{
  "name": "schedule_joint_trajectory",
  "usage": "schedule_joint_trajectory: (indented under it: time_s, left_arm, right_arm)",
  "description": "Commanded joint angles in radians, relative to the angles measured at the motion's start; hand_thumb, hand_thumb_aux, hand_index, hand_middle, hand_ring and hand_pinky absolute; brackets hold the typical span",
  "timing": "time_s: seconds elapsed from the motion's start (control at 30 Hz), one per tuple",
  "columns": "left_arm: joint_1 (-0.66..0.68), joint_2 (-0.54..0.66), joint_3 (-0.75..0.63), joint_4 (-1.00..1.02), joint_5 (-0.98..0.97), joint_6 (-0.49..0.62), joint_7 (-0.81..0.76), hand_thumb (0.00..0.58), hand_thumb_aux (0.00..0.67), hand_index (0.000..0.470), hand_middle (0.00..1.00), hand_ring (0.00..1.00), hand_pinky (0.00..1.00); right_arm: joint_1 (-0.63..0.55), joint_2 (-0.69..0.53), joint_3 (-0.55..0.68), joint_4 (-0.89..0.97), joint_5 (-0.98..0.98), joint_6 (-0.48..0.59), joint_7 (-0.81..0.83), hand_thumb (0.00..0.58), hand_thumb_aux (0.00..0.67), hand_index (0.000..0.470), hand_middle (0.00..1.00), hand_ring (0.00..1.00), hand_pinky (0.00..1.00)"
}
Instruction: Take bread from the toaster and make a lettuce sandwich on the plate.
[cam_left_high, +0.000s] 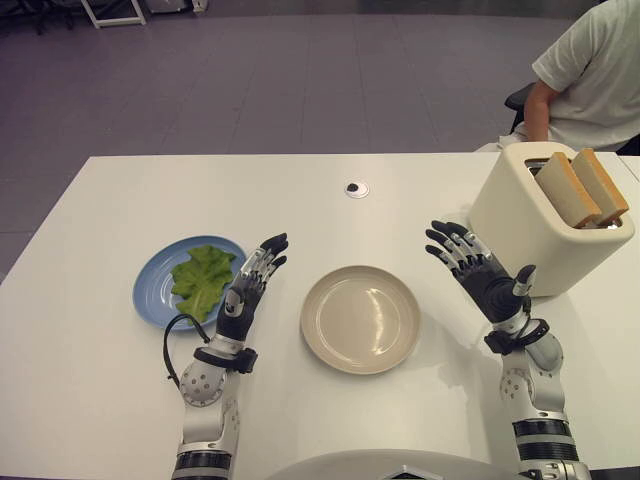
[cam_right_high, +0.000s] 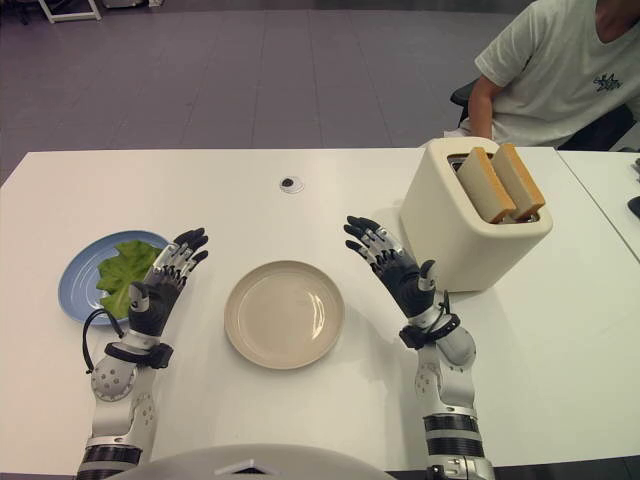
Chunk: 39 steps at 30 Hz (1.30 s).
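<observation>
The left hand (cam_left_high: 250, 282) hangs just left of the cream plate (cam_left_high: 325, 345), fingers stretched out and slightly spread, pointing away from the robot and holding nothing. The right hand (cam_left_high: 482, 275) hangs just right of that plate in a mirrored pose, fingers splayed wide and also without anything in its grasp. The cream plate is bare and sits on the white counter (cam_left_high: 90, 390). Left of it, beyond the left hand, a blue plate (cam_left_high: 148, 290) carries a green lettuce leaf (cam_left_high: 203, 278). To the plate's right and farther back stands a cream toaster (cam_left_high: 525, 240), with two slices of bread (cam_left_high: 568, 188) sticking up from its slots. A small round disc (cam_left_high: 356, 188) lies on the counter behind the plate.
</observation>
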Motion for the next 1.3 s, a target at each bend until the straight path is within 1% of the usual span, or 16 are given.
schedule_joint_trajectory:
  time_s: [0.03,0.23,0.33,0.4,0.47,0.53,0.6,0.73,0.9,0.93,0.97,1.03,1.07,1.1,1.17,1.3]
  left_arm:
    - [0.011,0.001,-0.001,-0.002,0.006,0.007,0.001,0.000,0.000,0.000,0.00,0.00,0.00]
    - [0.011,-0.003,-0.008,0.003,0.007,0.001,-0.003,0.000,0.000,0.000,0.00,0.00,0.00]
    - [0.005,-0.010,-0.015,0.017,0.015,-0.003,-0.002,0.000,0.000,0.000,0.00,0.00,0.00]
    - [-0.002,-0.015,-0.021,0.028,0.022,-0.006,-0.002,0.000,0.000,0.000,0.00,0.00,0.00]
    - [-0.002,-0.023,-0.029,0.029,0.032,-0.010,0.002,0.000,0.000,0.000,0.00,0.00,0.00]
    - [-0.001,-0.031,-0.039,0.028,0.044,-0.014,0.009,0.000,0.000,0.000,0.00,0.00,0.00]
    - [-0.003,-0.037,-0.046,0.027,0.052,-0.013,0.012,0.000,0.000,0.000,0.00,0.00,0.00]
    - [-0.006,-0.042,-0.057,0.025,0.058,-0.011,0.013,0.000,0.000,0.000,0.00,0.00,0.00]
    - [-0.005,-0.044,-0.062,0.028,0.062,-0.013,0.018,0.000,0.000,0.000,0.00,0.00,0.00]
    - [-0.007,-0.043,-0.063,0.030,0.062,-0.013,0.018,0.000,0.000,0.000,0.00,0.00,0.00]
    - [-0.007,-0.042,-0.064,0.032,0.061,-0.014,0.019,0.000,0.000,0.000,0.00,0.00,0.00]
    - [-0.007,-0.042,-0.065,0.034,0.062,-0.016,0.021,0.000,0.000,0.000,0.00,0.00,0.00]
    - [-0.009,-0.041,-0.064,0.036,0.061,-0.016,0.020,0.000,0.000,0.000,0.00,0.00,0.00]
    - [-0.010,-0.040,-0.065,0.038,0.061,-0.016,0.020,0.000,0.000,0.000,0.00,0.00,0.00]
    - [-0.012,-0.038,-0.064,0.040,0.060,-0.016,0.020,0.000,0.000,0.000,0.00,0.00,0.00]
    - [-0.014,-0.036,-0.062,0.044,0.057,-0.017,0.019,0.000,0.000,0.000,0.00,0.00,0.00]
  right_arm:
    - [0.004,0.007,0.000,0.002,-0.008,-0.006,-0.003,0.000,0.000,0.000,0.00,0.00,0.00]
    - [0.003,0.007,0.004,0.003,-0.035,-0.047,-0.010,0.000,0.000,0.000,0.00,0.00,0.00]
    - [0.038,-0.048,-0.017,-0.196,-0.142,-0.074,-0.071,0.000,0.000,0.000,0.00,0.00,0.00]
    - [0.038,-0.148,-0.129,-0.435,-0.172,0.020,-0.150,0.000,0.000,0.000,0.00,0.00,0.00]
    - [0.001,-0.272,-0.299,-0.525,-0.220,0.123,-0.231,0.000,0.000,0.000,0.00,0.00,0.00]
    - [-0.049,-0.397,-0.434,-0.428,-0.397,0.157,-0.329,0.000,0.000,0.000,0.00,0.00,0.00]
    - [-0.086,-0.490,-0.479,-0.264,-0.521,0.177,-0.409,0.000,0.000,0.000,0.00,0.00,0.00]
    - [-0.155,-0.615,-0.472,0.042,-0.665,0.139,-0.541,0.000,0.000,0.000,0.00,0.00,0.00]
    - [-0.224,-0.644,-0.384,0.275,-0.682,0.062,-0.584,0.000,0.000,0.000,0.00,0.00,0.00]
    - [-0.231,-0.646,-0.367,0.306,-0.686,0.048,-0.592,0.413,0.310,0.217,0.00,0.00,0.00]
    - [-0.240,-0.645,-0.352,0.334,-0.683,0.036,-0.594,0.580,0.670,0.470,0.00,0.00,0.00]
    - [-0.250,-0.644,-0.331,0.370,-0.672,0.016,-0.594,0.579,0.641,0.450,0.00,0.00,0.00]
    - [-0.253,-0.643,-0.322,0.384,-0.668,0.008,-0.596,0.556,0.533,0.374,0.00,0.00,0.00]
    - [-0.254,-0.642,-0.314,0.397,-0.667,0.001,-0.598,0.546,0.507,0.356,0.00,0.00,0.00]
    - [-0.259,-0.638,-0.298,0.425,-0.664,-0.010,-0.603,0.545,0.504,0.354,0.00,0.00,0.00]
    - [-0.265,-0.627,-0.265,0.480,-0.664,-0.027,-0.615,0.493,0.410,0.288,0.00,0.00,0.00]
